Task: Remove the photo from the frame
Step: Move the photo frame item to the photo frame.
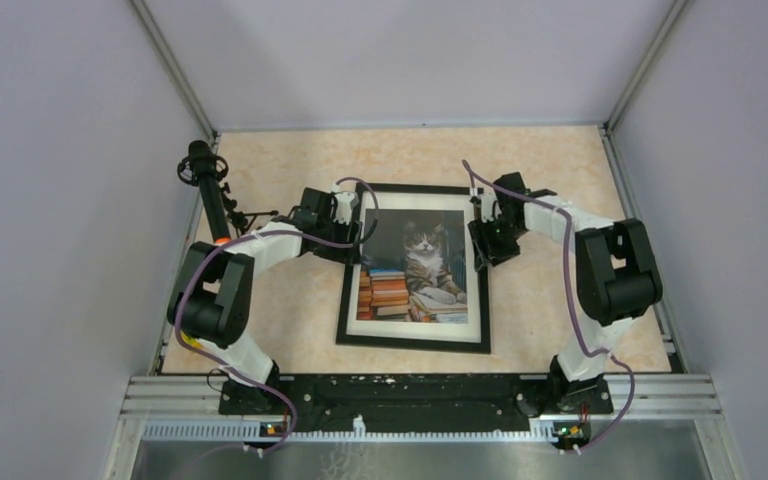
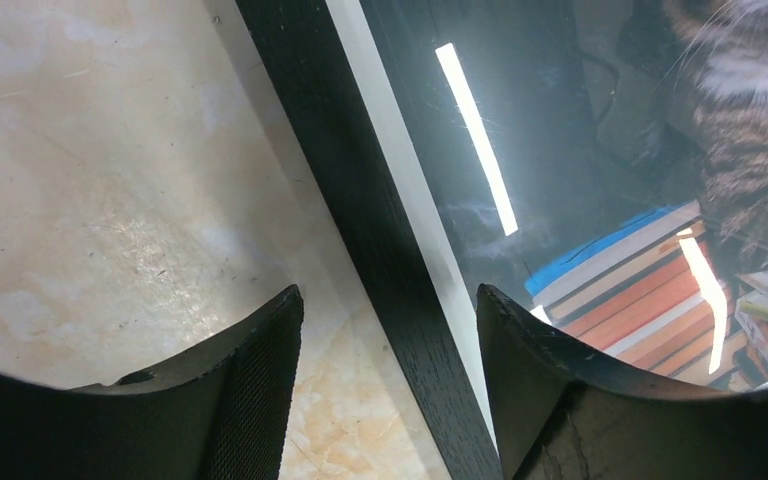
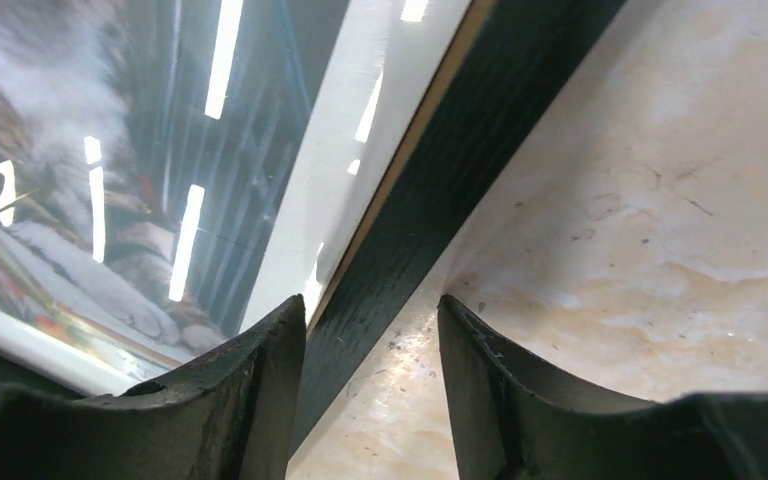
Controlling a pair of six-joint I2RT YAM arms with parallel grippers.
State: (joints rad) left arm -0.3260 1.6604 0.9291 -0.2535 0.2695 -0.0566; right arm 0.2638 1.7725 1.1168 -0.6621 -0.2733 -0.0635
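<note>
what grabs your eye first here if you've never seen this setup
The photo of a grey-and-white cat among book stacks stands out first, lying face up in its black frame in the middle of the pale marbled table. Flanking it, the left hand hangs open astride the frame's left border, and the right hand hangs open astride the right border.

The thin black rectangular picture frame (image 1: pixel 415 343) lies flat on the beige marbled table (image 1: pixel 290 310), its cat-and-books colour photo (image 1: pixel 425 265) facing up. The left gripper (image 1: pixel 355 247) and right gripper (image 1: pixel 482 256) sit at its upper side edges.
</note>
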